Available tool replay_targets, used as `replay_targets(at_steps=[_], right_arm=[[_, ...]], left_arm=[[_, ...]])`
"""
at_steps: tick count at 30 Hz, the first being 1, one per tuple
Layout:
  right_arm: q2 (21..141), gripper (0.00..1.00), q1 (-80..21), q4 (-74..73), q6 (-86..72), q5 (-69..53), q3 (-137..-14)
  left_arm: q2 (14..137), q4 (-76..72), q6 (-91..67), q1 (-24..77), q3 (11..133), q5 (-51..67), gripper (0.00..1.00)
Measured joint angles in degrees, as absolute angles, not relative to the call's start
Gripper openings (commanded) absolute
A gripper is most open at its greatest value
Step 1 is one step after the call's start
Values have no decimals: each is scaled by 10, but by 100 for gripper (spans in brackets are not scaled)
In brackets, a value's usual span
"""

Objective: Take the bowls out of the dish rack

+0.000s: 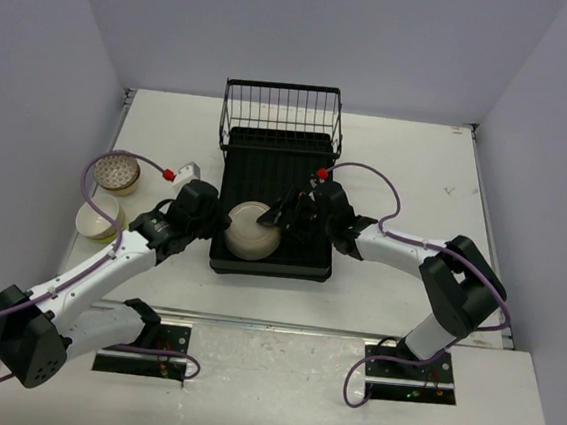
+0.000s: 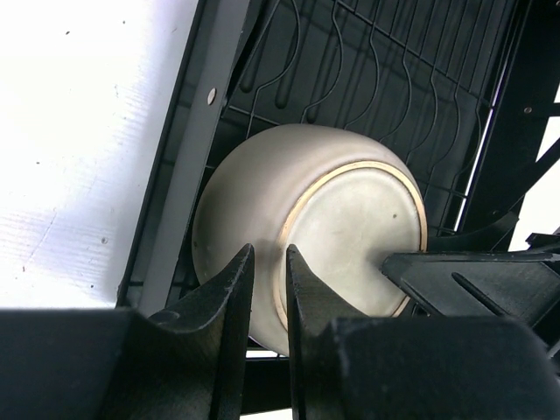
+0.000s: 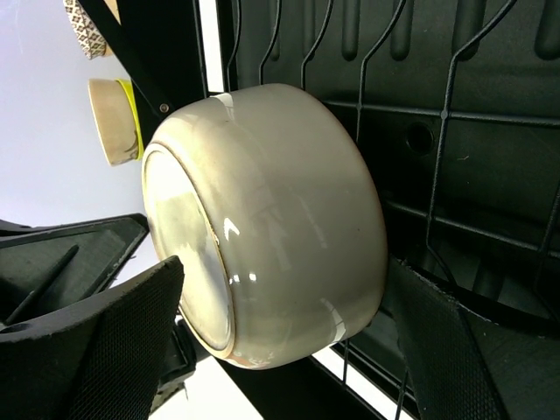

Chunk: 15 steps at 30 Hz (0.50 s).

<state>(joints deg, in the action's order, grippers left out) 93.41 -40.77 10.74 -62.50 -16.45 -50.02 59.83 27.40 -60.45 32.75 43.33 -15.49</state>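
Observation:
A cream bowl [image 1: 251, 232] stands on its side in the near left corner of the black dish rack [image 1: 278, 162]. My right gripper [image 1: 285, 218] is open wide and straddles it. In the right wrist view one finger is at the bowl's [image 3: 280, 227] base and the other at its rim, and I cannot tell if they touch. My left gripper [image 1: 214, 224] is at the bowl's left. Its fingers [image 2: 236, 271] are nearly together and empty, right in front of the bowl's [image 2: 350, 219] base. A net-pattern bowl [image 1: 117, 171] and a lime-yellow bowl [image 1: 100, 220] sit on the table at the left.
The rack's wire basket [image 1: 283, 112] stands at its far end, and upright wire tines [image 2: 350, 79] rise behind the bowl. A small white and red connector [image 1: 182, 173] sits on my left arm's wrist. Purple cables loop beside both arms.

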Motion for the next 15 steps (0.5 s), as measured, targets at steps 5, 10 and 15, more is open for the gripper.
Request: replay_targets(at_steps=[5,10,15], right_arm=[[934,93,-408,108,-623,-168,-500],[934,93,-408,108,-620,-170,-500],[933,93,-408,107,-615,-170,-500]], left_arm=[[599,274,-604,326,432,-152,22],[601,274,-604,326,432,-151,22],[603,272,-604,325,428,-152,22]])
